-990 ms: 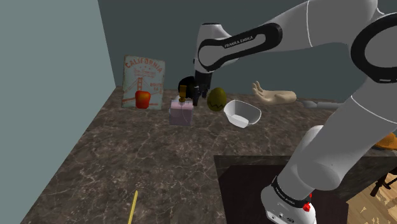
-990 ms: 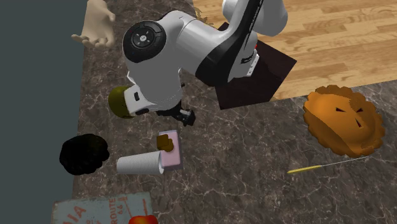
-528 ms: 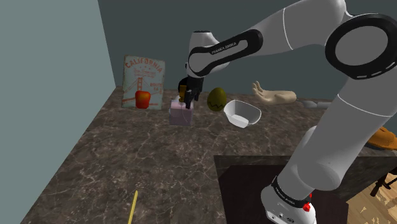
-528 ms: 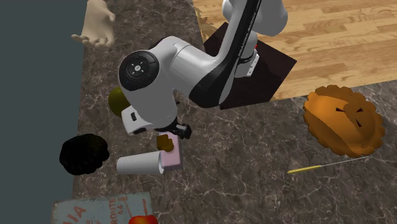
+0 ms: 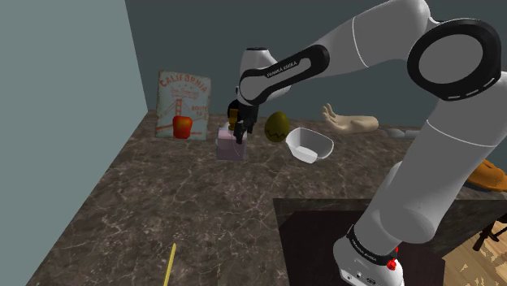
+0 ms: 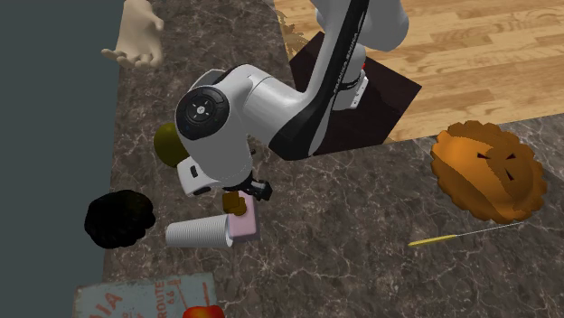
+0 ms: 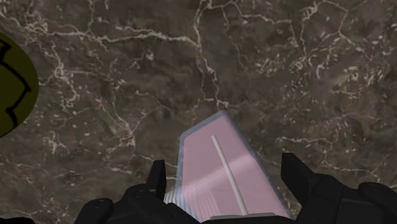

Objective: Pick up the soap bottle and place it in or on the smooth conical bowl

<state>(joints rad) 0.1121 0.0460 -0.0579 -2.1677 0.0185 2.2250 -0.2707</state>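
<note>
Counter [image 7: 286,76] is showing dark stone w/ pale veins, marble-like. Soap bottle [image 7: 222,172] is looking smooth, pale pink, greyish at edges. Gripper [image 7: 224,164] is looking matt black. Floor [image 6: 470,54] is showing wood planks. Bowl [image 5: 309,146] is reading smooth white & arm [image 6: 271,99] glossy white.

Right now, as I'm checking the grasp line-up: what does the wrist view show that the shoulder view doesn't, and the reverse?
Wrist view's own: the pincer up close, its fingers standing apart and flanking the pink soap bottle, with a pale line running down the bottle's face. Shoulder view's own: the white bowl, the poster, the red thing before it, the beige hand model, the yellow stick. Shared: the bottle, the olive egg-shaped thing, the marbled counter.
</note>
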